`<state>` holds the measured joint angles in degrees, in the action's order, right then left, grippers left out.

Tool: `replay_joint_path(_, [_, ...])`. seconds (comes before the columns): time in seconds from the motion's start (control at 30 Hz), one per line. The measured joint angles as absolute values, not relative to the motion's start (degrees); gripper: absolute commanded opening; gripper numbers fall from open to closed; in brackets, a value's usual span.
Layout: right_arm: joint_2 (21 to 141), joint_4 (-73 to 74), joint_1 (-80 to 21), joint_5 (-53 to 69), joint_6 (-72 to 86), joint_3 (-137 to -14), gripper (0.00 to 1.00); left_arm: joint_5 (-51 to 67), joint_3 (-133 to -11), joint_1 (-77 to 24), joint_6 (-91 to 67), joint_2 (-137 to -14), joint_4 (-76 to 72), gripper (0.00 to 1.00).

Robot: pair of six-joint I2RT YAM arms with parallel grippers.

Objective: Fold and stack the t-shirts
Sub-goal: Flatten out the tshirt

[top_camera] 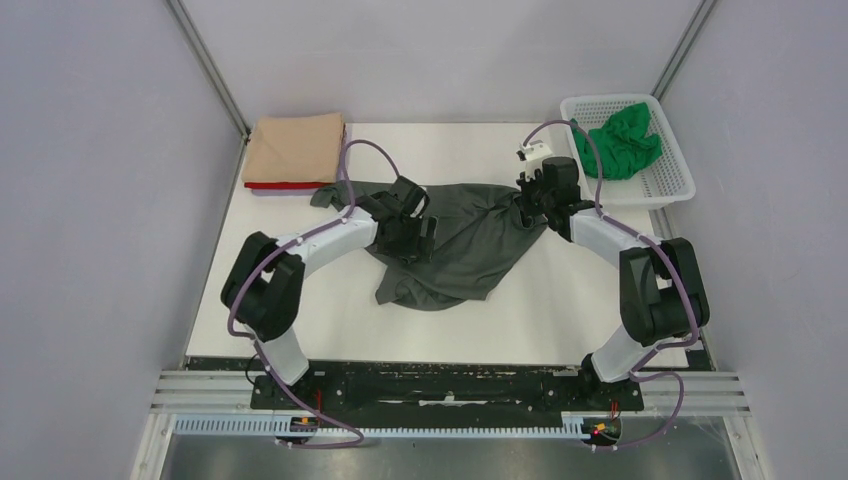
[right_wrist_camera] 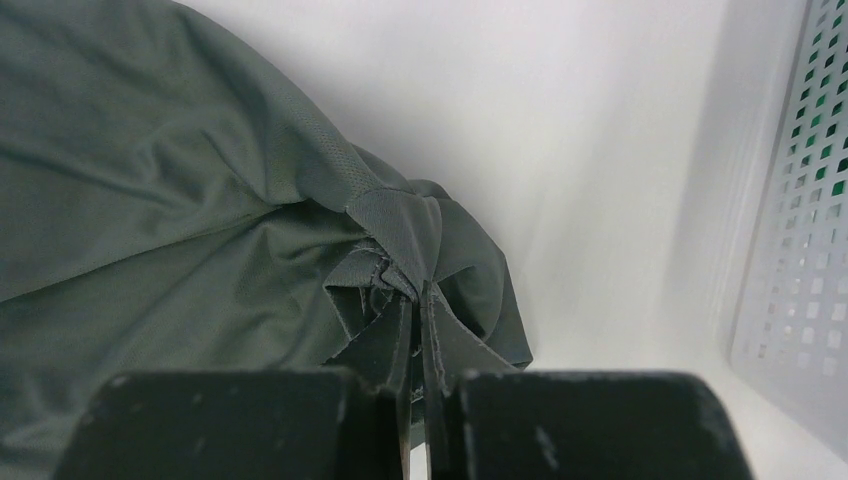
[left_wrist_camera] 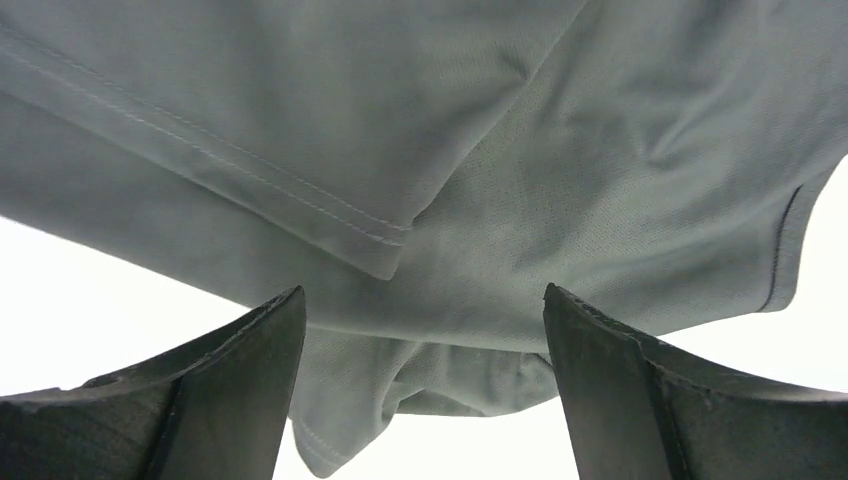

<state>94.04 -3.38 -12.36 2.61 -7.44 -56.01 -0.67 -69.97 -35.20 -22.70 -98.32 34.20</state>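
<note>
A dark grey t-shirt [top_camera: 465, 245] lies crumpled across the middle of the white table. My right gripper [top_camera: 528, 193] is shut on a bunched fold at its right end [right_wrist_camera: 395, 235]. My left gripper [top_camera: 405, 222] is open, its fingers [left_wrist_camera: 235, 385] spread over the shirt's left part [left_wrist_camera: 480, 150] without holding it. A folded tan t-shirt [top_camera: 297, 147] rests on a folded red one [top_camera: 285, 185] at the back left. A bright green t-shirt [top_camera: 622, 140] lies crumpled in the basket. The pale lilac t-shirt is under the folded red one.
A white plastic mesh basket [top_camera: 668, 180] [right_wrist_camera: 800, 230] stands at the back right corner, its wall close to my right gripper. Grey walls enclose the table [top_camera: 560, 310] on three sides.
</note>
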Motion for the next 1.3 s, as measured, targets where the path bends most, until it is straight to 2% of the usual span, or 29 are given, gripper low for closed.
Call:
replay_joint_path(0.17, [94.04,-3.44,-12.36,2.76,-7.46,-55.86,0.0,-1.43,-70.0,-36.34,-23.4,-101.58,34.15,0.74])
replay_joint_path(0.2, [94.04,-3.4,-12.36,2.74,-7.46,-55.46,0.0,-2.79,-70.11,-36.34,-23.4,-102.65,34.13,0.68])
replay_joint_path(0.37, [94.04,-3.38,-12.36,2.7,-7.49,-55.42,0.0,-3.14,-71.0,-36.51,-23.42,-104.29,34.2,0.55])
replay_joint_path(0.83, [93.62,-3.18,-12.21,2.59,-7.51,-55.13,0.0,-6.11,-72.34,-37.1,-23.59,-106.52,34.61,0.33])
replay_joint_path(1.13, [93.62,-2.92,-12.21,2.57,-7.53,-54.92,0.0,-8.54,-74.24,-37.1,-24.82,-106.56,34.63,0.02])
replay_joint_path(1.3, [93.6,-2.87,-12.21,1.96,-7.57,-54.92,0.0,-11.66,-75.61,-37.1,-25.06,-106.56,35.07,0.02])
